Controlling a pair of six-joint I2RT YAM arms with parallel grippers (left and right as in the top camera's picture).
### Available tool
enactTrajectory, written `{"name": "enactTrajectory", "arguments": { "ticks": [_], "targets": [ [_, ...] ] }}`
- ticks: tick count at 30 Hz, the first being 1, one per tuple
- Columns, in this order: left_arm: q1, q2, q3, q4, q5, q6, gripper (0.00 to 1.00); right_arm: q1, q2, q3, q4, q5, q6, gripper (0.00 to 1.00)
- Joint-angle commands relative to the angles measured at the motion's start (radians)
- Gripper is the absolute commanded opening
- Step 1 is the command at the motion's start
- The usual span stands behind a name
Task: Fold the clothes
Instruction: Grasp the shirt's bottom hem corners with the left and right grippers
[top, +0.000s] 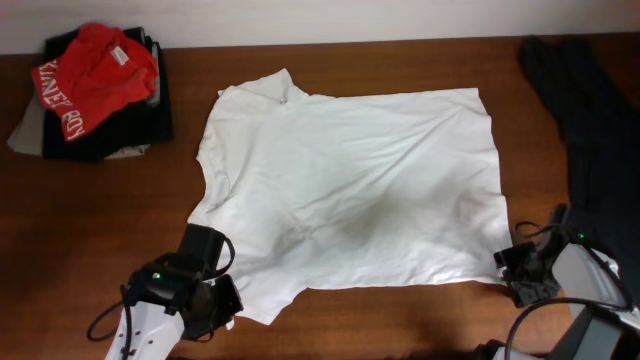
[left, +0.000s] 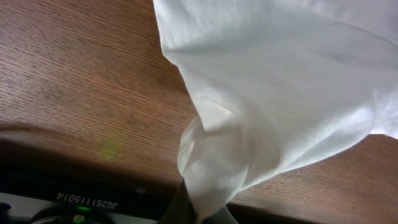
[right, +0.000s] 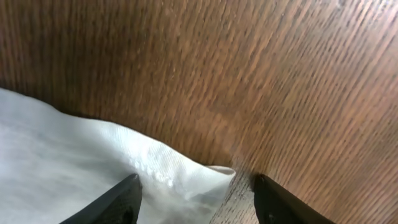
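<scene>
Both near corners of the white T-shirt (top: 350, 180) are covered. The left end effector (top: 222, 303) is clamped shut on bunched cloth at one. The right end effector (right: 196, 186) has its fingers apart, astride the other hem corner. The shirt lies spread flat mid-worktop (top: 100, 220). Beyond, a red shirt (top: 95, 75) tops a pile far left, and a dark garment (top: 590, 110) lies far right.

Red shirt lettering (top: 62, 100): white capitals on the folded red shirt (top: 95, 70), upper left of the overhead view; creased, not readable.
Printed strip (left: 87, 197): lower left of the left wrist view, upside-down code, roughly "J6251115014", some characters uncertain.
</scene>
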Motion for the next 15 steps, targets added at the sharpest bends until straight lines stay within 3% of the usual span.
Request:
{"name": "enactTrajectory", "arguments": {
  "ticks": [1, 8, 15],
  "targets": [
    [0.006, -0.008, 0.011, -0.001, -0.015, 0.009, 0.02, -0.003, 0.066, -0.037, 0.049, -0.034, 0.005, 0.5],
    [0.006, -0.008, 0.011, -0.001, -0.014, 0.016, 0.01, -0.003, 0.066, -0.037, 0.045, -0.059, 0.027, 0.22],
    [0.006, -0.008, 0.013, -0.007, -0.01, 0.016, 0.01, -0.003, 0.066, -0.024, 0.019, -0.084, 0.028, 0.18]
  ]
}}
